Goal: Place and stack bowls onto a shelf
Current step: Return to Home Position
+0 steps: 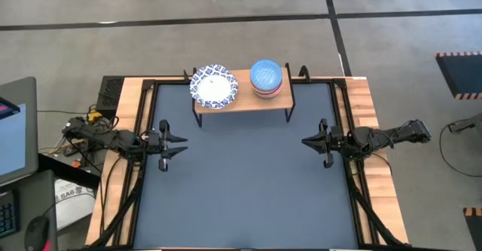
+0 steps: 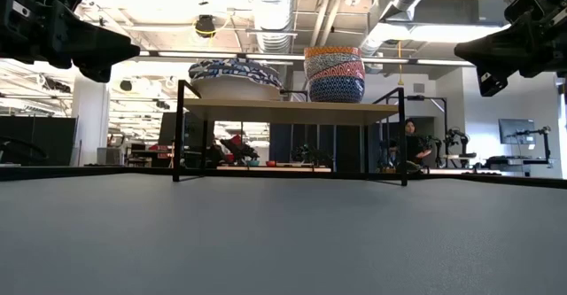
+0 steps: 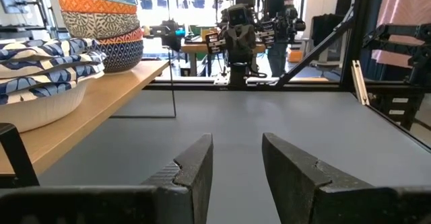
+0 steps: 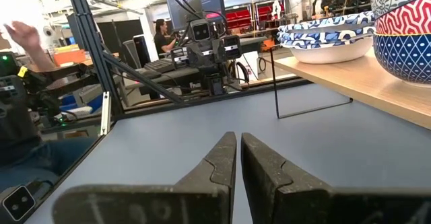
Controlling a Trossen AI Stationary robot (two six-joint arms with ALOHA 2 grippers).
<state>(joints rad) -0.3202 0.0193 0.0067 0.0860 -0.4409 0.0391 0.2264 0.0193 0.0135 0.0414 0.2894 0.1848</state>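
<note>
Now, bowls (image 1: 266,78) stacked on the shelf (image 1: 245,101) — left claw (image 1: 183,145) apart, right claw (image 1: 305,141) together.

This is a robotics lab in an open industrial hall. Bare ventilation ducts (image 2: 266,3) run under the ceiling. A tangle of cables (image 1: 75,134), a keyboard (image 1: 6,215) and a screen (image 1: 15,130) lie beside the desk (image 1: 248,191). A person (image 2: 410,144) sits far behind among other equipment.
</note>
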